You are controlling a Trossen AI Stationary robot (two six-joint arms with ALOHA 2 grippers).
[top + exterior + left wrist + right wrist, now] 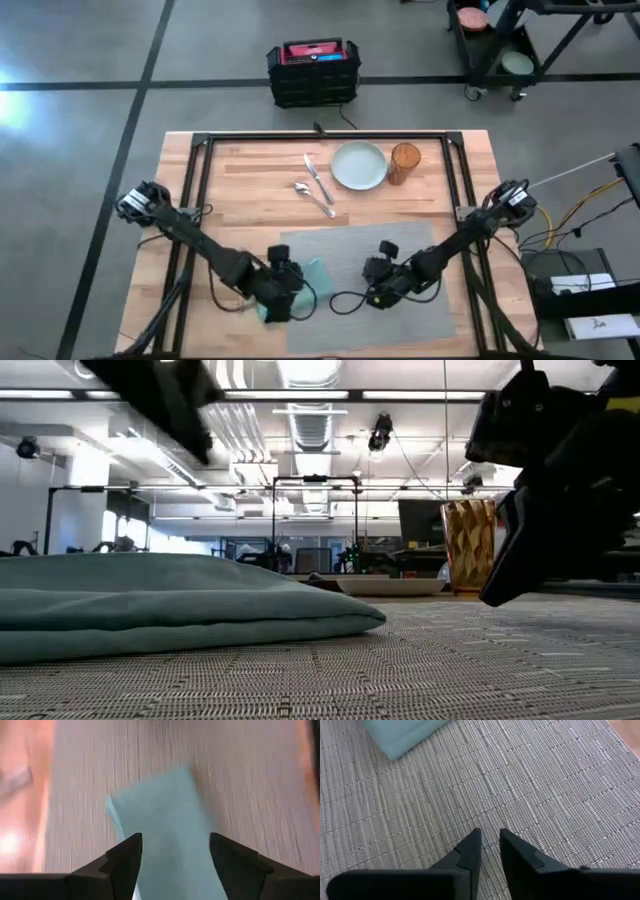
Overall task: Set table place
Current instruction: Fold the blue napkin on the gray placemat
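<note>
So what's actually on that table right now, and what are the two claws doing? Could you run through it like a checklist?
Surface: wooden table, grey placemat at its near side.
Job's things: teal napkin on the placemat's left part; plate, amber glass, knife and spoon off the mat, at the far side.
Clutter: nothing seen.
Claws: left claw open over the napkin; right claw nearly shut, empty, over the mat.
Cables: the arms' own black cables, looping above the mat.
Surroundings: black crate on the floor.

High view overhead, straight down; low view level at placemat (480,660); wrist views close above it, sharing napkin (400,735).
</note>
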